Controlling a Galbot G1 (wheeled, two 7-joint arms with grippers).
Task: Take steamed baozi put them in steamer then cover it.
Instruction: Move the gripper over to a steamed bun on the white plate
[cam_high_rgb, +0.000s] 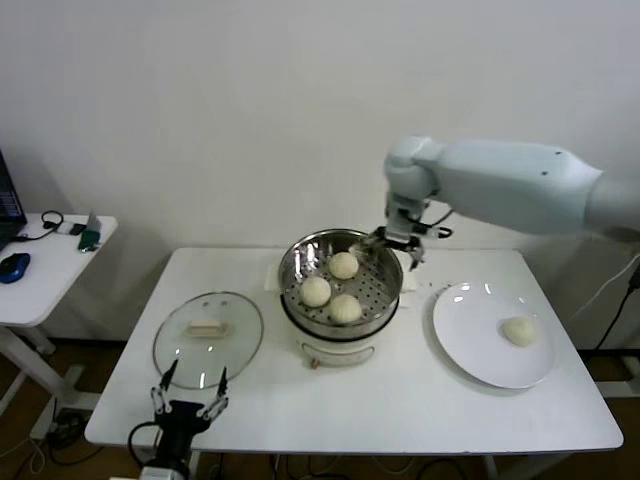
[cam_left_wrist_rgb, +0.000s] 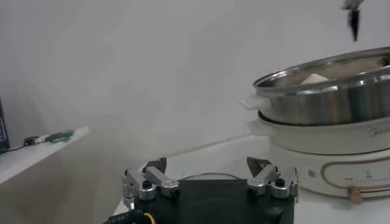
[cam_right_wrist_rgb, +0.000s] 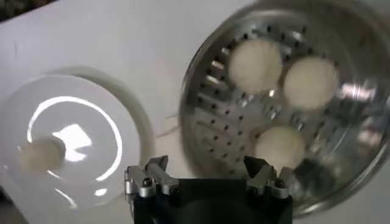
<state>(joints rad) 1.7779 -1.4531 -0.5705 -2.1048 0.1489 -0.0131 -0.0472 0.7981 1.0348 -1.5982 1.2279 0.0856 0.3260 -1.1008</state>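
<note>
The steamer (cam_high_rgb: 300, 262) stands mid-table, a shiny steel pot on a white base. Three baozi (cam_high_rgb: 343, 265) (cam_high_rgb: 316, 291) (cam_high_rgb: 346, 308) lie on its perforated tray. A fourth baozi (cam_high_rgb: 519, 331) rests on the white plate (cam_high_rgb: 465, 340) to the right. My right gripper (cam_high_rgb: 393, 243) hovers open and empty above the steamer's right rim; its wrist view shows the tray (cam_right_wrist_rgb: 231, 131) with the three buns (cam_right_wrist_rgb: 255, 57) below the open gripper (cam_right_wrist_rgb: 206, 165). The glass cover (cam_high_rgb: 208, 340) lies flat at the left. My left gripper (cam_high_rgb: 190, 385) waits open at the table's front edge, just before the cover.
A small white side table (cam_high_rgb: 50, 262) with a mouse and small items stands at the far left, apart from the main table. The white wall is close behind the steamer. The steamer's side (cam_left_wrist_rgb: 329, 103) fills the right of the left wrist view.
</note>
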